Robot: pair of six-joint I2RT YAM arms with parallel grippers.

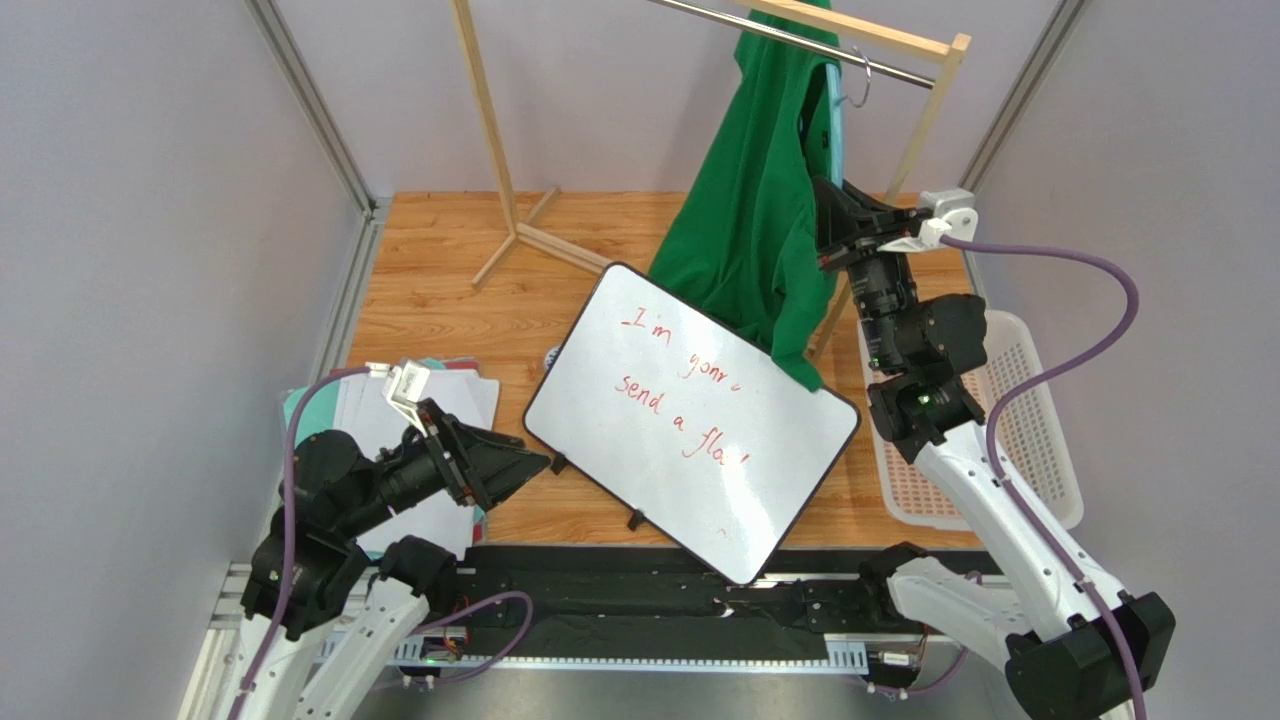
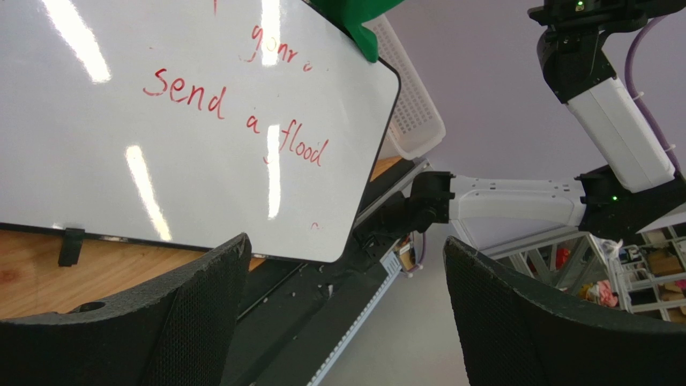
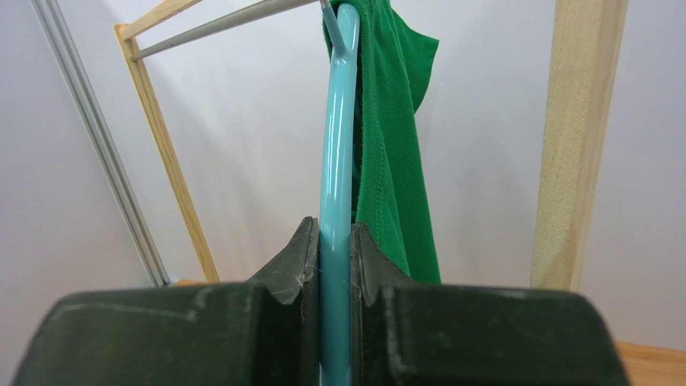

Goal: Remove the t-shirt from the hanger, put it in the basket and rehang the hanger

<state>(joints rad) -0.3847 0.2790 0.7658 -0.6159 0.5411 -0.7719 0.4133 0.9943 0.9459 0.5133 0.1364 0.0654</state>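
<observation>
The dark green t-shirt [image 1: 751,210] hangs from the light-blue hanger [image 1: 836,138], whose grey hook [image 1: 863,78] is over the metal rail. Most of the shirt drapes to the hanger's left, its hem over the whiteboard's far corner. My right gripper [image 1: 831,225] is shut on the hanger's lower arm; in the right wrist view its jaws [image 3: 332,229] clamp the blue bar [image 3: 338,121], with green fabric [image 3: 394,137] just beside the right finger. My left gripper [image 1: 514,459] is open and empty, low at the left, apart from the shirt; it shows in the left wrist view [image 2: 346,241].
A whiteboard [image 1: 691,420] with red writing lies tilted on the wooden table between the arms. The wooden rack [image 1: 501,135] with its metal rail [image 1: 812,42] stands at the back. A white basket [image 1: 1037,435] sits at the right. Paper sheets [image 1: 361,405] lie at the left.
</observation>
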